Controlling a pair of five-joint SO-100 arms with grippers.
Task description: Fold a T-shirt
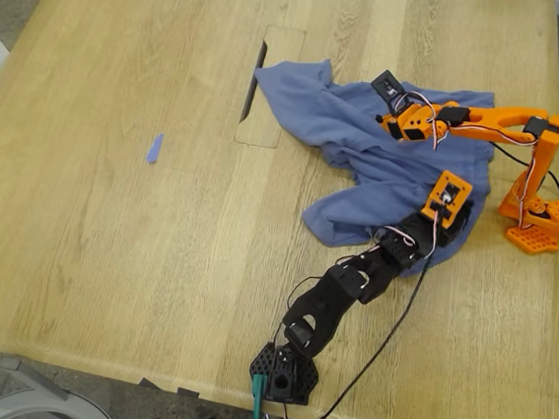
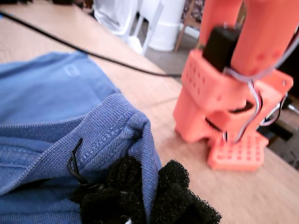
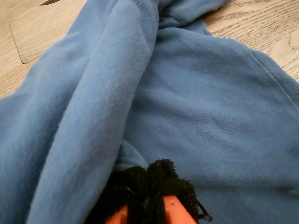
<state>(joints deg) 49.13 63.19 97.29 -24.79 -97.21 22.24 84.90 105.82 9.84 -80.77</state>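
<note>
The T-shirt (image 1: 382,170) lay crumpled in a slate-blue heap on the wooden table (image 1: 112,203), bunched under both of my arms toward the exterior view's right, one flap reaching out to a rectangular cutout (image 1: 269,85) in the tabletop. My first gripper (image 2: 148,196) had its black foam pads pressed together on a ribbed, stitched hem of the shirt, the fold standing up between them; just beyond it stood the orange base (image 2: 229,116) of the other arm, close enough to crowd that edge. My second gripper (image 3: 148,191) was closed too, pads meeting at a ridge of cloth, though I could not tell for certain how much fabric it actually held. A long rolled fold ran away from it toward the cutout. A small blue scrap (image 1: 154,148) sat well apart from both grippers, on bare wood. No chest print showed on the visible cloth, and the shirt's outline was too twisted to pick out sleeves or collar.
</note>
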